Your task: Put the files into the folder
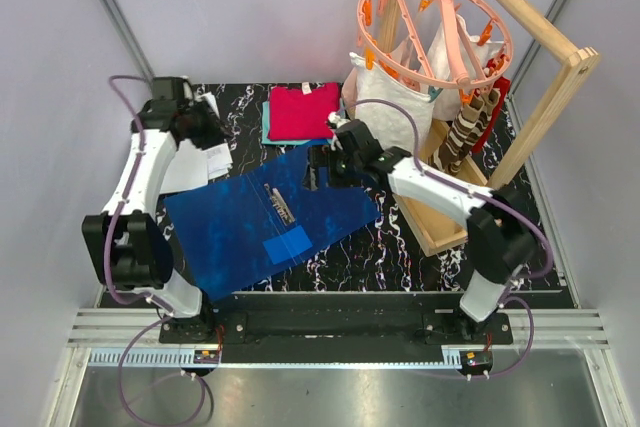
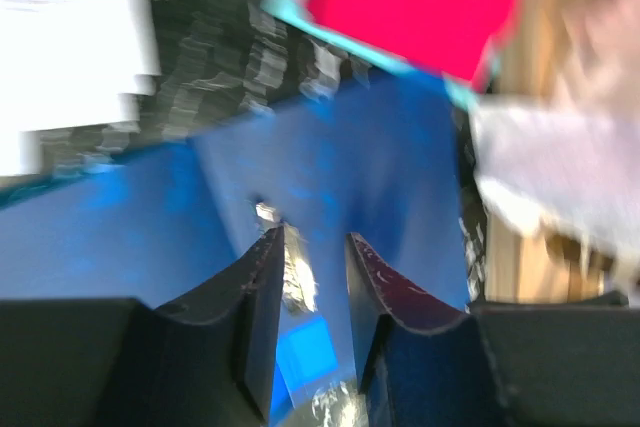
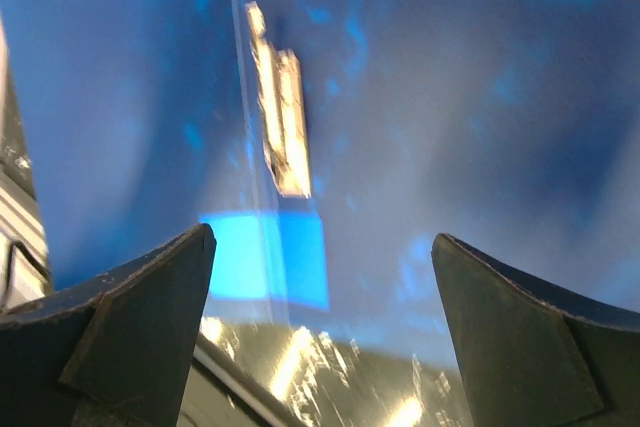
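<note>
- The papers [image 1: 195, 172] lie near the far-left corner of the counter [image 1: 420, 257]. They sit just beside the far-left edge of the folder [image 1: 240, 227] and are not yet inside it.
- The folder lies open and flat across the middle of the counter. Its metal clip [image 1: 278, 203] runs roughly far to near, and its long spread slants from the left edge toward the far right.
- The left hand [image 2: 312, 239] hangs just beside the papers, fingers a narrow gap apart and gripping nothing. This looks like the nearer arm.
- The right hand [image 3: 322, 239] hovers over the folder's far-right part, fingers wide apart and empty, well apart from the papers.
- From the left hand, the papers likely need to move toward the near right to land on the folder.
</note>
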Available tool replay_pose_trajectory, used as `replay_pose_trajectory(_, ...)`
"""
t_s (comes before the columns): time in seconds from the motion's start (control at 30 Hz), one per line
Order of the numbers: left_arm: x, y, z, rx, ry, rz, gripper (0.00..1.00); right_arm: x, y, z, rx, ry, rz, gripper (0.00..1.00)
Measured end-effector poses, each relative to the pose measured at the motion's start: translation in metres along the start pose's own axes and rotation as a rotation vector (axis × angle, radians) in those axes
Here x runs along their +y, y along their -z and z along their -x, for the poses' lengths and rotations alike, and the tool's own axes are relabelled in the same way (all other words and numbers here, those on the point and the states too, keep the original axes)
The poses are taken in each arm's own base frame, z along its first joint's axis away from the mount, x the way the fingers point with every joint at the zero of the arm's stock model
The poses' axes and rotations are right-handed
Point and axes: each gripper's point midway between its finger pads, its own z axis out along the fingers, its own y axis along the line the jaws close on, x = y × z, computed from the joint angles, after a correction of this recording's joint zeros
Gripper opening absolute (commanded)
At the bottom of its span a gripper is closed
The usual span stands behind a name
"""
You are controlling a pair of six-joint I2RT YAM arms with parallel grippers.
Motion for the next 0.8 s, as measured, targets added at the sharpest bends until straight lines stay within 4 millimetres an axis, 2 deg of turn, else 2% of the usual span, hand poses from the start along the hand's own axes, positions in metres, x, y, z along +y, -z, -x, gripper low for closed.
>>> replay_pose_trajectory(0.17, 0.085, 0.014, 0.049, -0.171, 0.196, 0.155, 0.42, 0.018, -0.049, 0.024, 0.017, -0.029, 0.065, 0.99)
replay_pose_trajectory(0.27, 0.115, 0.011, 0.068, -0.224, 0.261, 0.215, 0.32, 0.040, -0.087, 0.056, -0.012, -0.050, 0.130, 0.98)
replay_pose_trajectory(0.43, 0.149, -0.025, 0.085, -0.195, 0.359, 0.259, 0.31, 0.078, -0.146, 0.115, -0.119, -0.082, 0.235, 0.96)
replay_pose_trajectory(0.57, 0.190, -0.054, 0.071, -0.121, 0.464, 0.324, 0.29, 0.106, -0.181, 0.138, -0.187, -0.124, 0.321, 0.99)
replay_pose_trajectory(0.67, 0.211, -0.067, 0.056, -0.062, 0.521, 0.381, 0.29, 0.122, -0.203, 0.132, -0.198, -0.157, 0.379, 1.00)
replay_pose_trajectory(0.77, 0.220, -0.073, 0.050, -0.027, 0.540, 0.423, 0.27, 0.129, -0.223, 0.109, -0.174, -0.176, 0.386, 1.00)
replay_pose_trajectory(0.8, 0.222, -0.074, 0.051, -0.021, 0.541, 0.433, 0.32, 0.132, -0.228, 0.100, -0.162, -0.175, 0.386, 1.00)
